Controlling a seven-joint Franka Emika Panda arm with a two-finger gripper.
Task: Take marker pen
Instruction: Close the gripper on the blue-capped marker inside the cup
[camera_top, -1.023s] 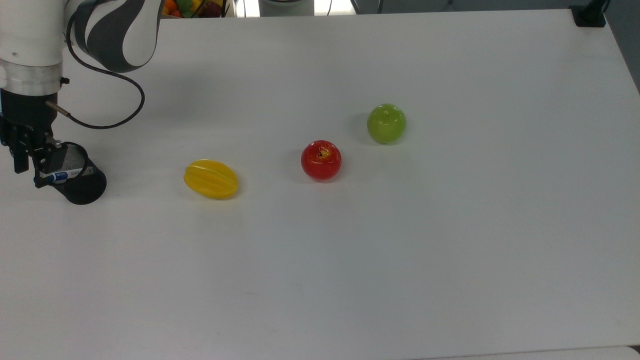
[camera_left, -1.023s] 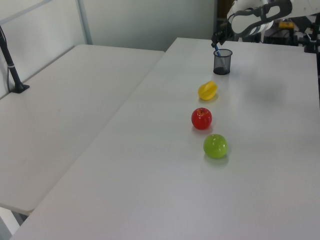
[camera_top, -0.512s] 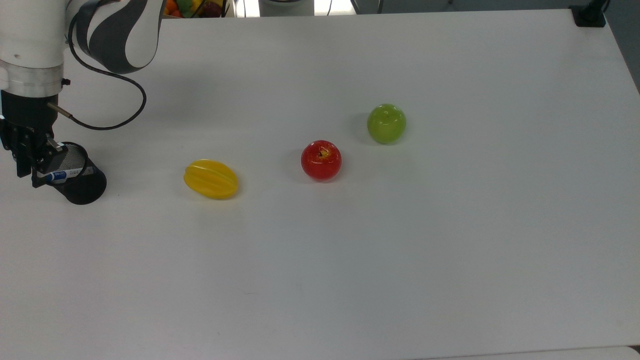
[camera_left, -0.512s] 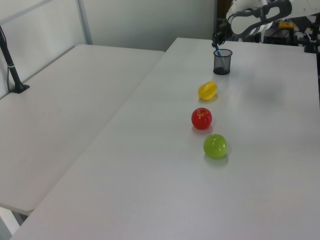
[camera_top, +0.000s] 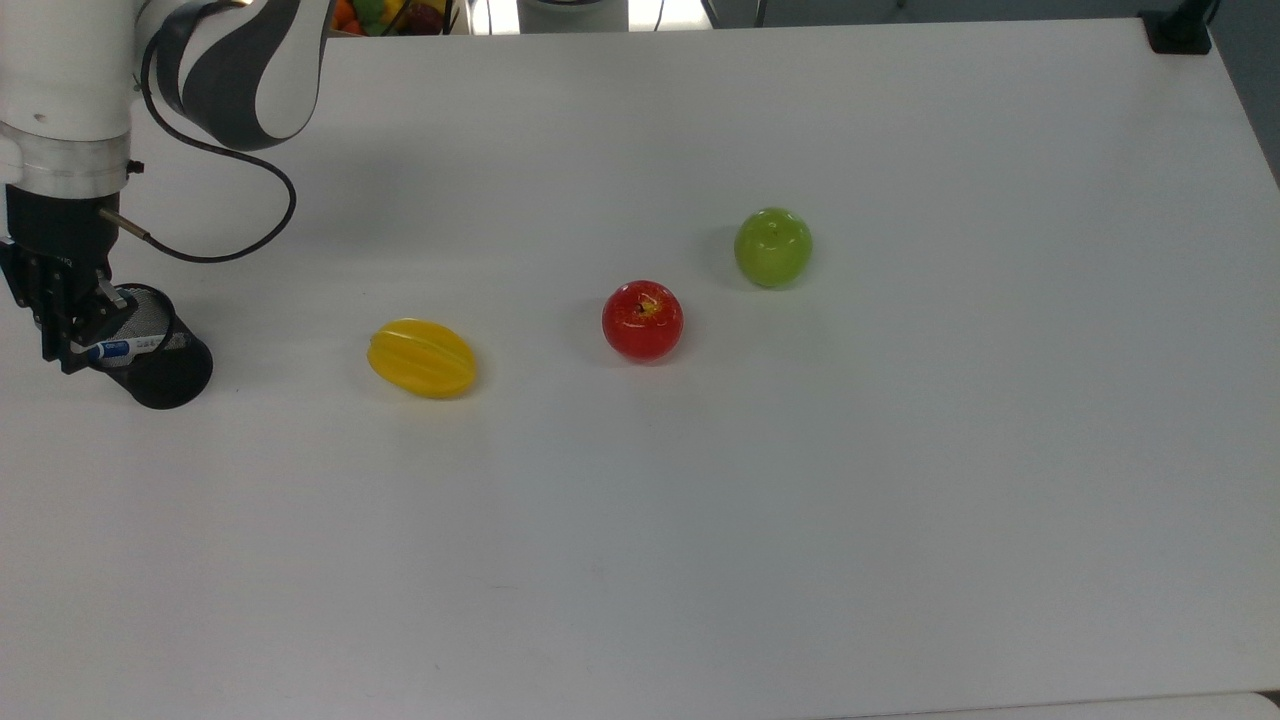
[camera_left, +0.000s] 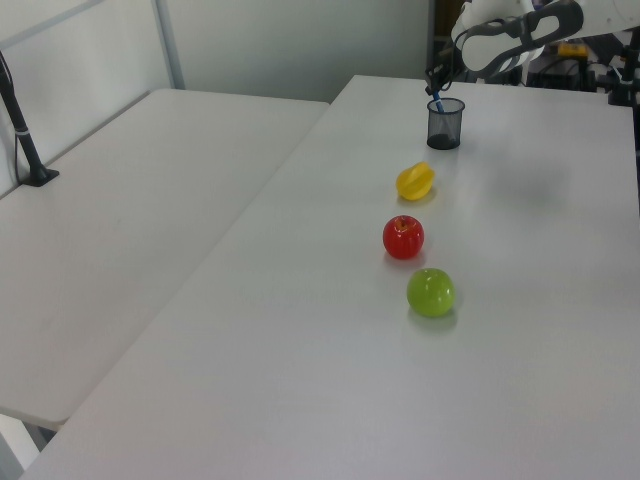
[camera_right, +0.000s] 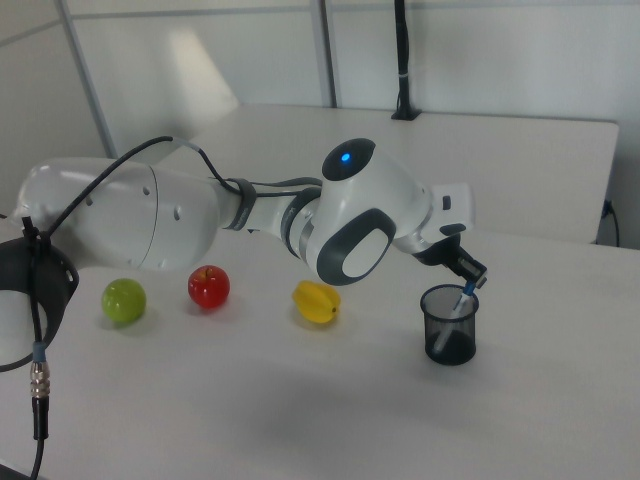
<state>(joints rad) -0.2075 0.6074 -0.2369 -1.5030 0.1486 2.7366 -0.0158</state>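
1. gripping the marker pen (camera_top: 122, 349) at its upper end, the tool (camera_top: 62, 322) sits at the rim of the black mesh cup (camera_top: 160, 358), its dark fingers (camera_top: 48, 318) drawn in narrow around the blue cap.
2. standing in the cup, the marker pen leans with its blue cap up; in the right view its tip (camera_right: 462, 298) pokes out just below the tool (camera_right: 470, 276), and the lower part of the pen runs down inside the mesh.
3. sitting upright on the white desk (camera_top: 760, 520), the cup is at the far left of the top view, and in the left view the cup (camera_left: 445, 123) is at the far end of the desk with the tool (camera_left: 433, 82) above its rim.
4. looping from the wrist, a black cable (camera_top: 240, 215) swings out over the desk and back to the white-and-grey arm (camera_top: 235, 70).
5. moving outward along the desk: a yellow star fruit (camera_top: 421, 357) comes nearest the cup, then a red apple (camera_top: 642, 320), then a green apple (camera_top: 773, 247), all three spaced apart in a slanting row.
6. looking at the right view, the row reads green apple (camera_right: 124, 300), red apple (camera_right: 209, 287), star fruit (camera_right: 316, 302), cup (camera_right: 450, 324).
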